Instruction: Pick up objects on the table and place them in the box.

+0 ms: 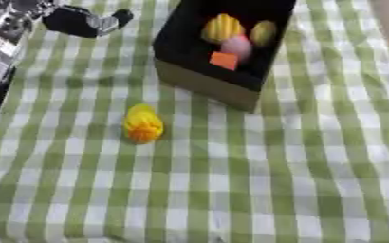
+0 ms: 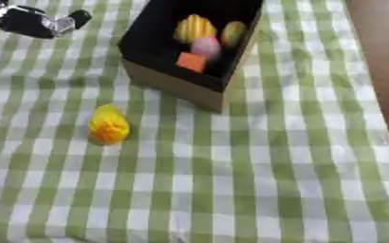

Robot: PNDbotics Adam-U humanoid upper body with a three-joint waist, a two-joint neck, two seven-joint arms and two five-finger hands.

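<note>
A: Objects first, from the left: where is the hand?

B: Top left corner. The left hand [image 1: 86,21], black with silver parts, hangs over the checked cloth [image 1: 231,190]; I cannot tell whether its fingers are spread or curled. It touches none of the items.

A: And on the table?

B: 1 yellow-orange rounded object [image 1: 143,124] lies on the green-and-white cloth, well apart from the hand and near the box's front left corner, not touching it.

A: The box?

B: A black-lined box [image 1: 206,85] sits right of centre, far side. Inside are 4 things: a yellow ridged piece [image 1: 222,27], an orange block [image 1: 224,60], a pink ball [image 1: 237,46] and an olive-yellow oval [image 1: 263,32], close together.
</note>
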